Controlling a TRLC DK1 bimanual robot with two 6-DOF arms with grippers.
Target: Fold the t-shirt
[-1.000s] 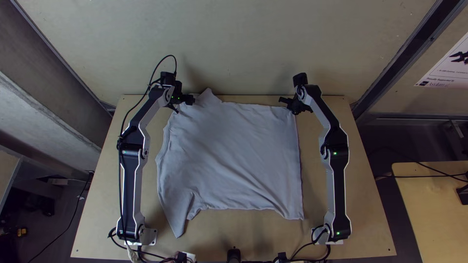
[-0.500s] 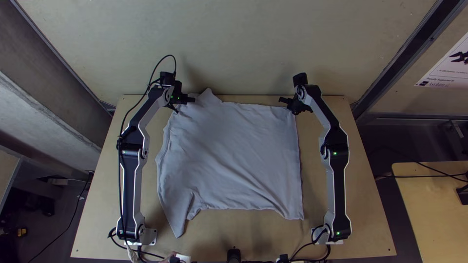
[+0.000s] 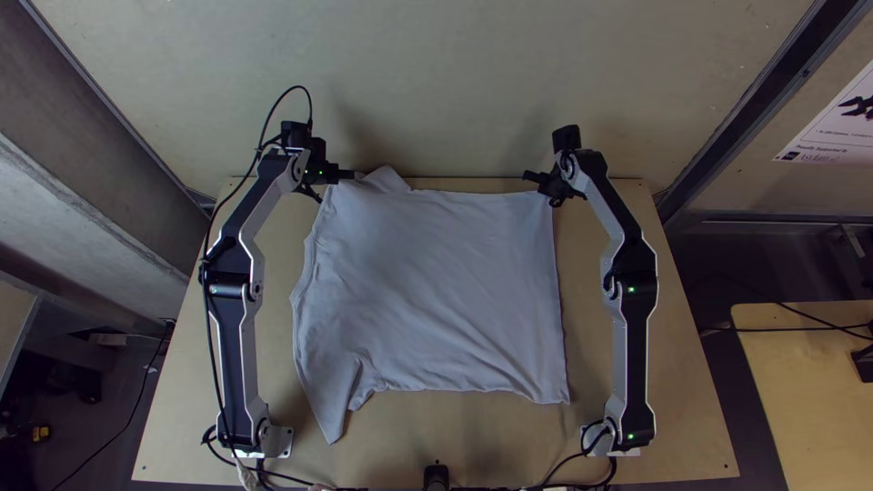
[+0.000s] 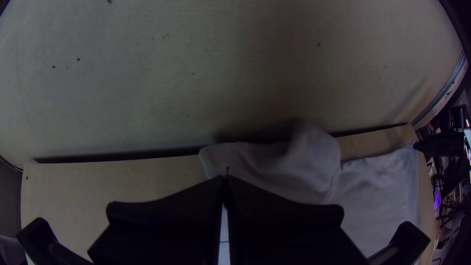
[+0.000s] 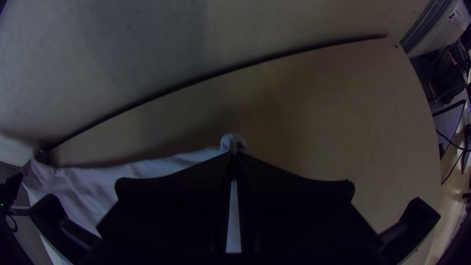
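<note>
Right wrist view; pinched shirt corner (image 5: pixel 232 140)

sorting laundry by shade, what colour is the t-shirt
Plain pale grey t-shirt, seen best in the top view.

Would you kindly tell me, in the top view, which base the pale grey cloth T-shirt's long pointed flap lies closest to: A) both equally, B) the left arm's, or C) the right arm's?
B: the flap of the T-shirt tapers to a point beside the left arm's base.
</note>
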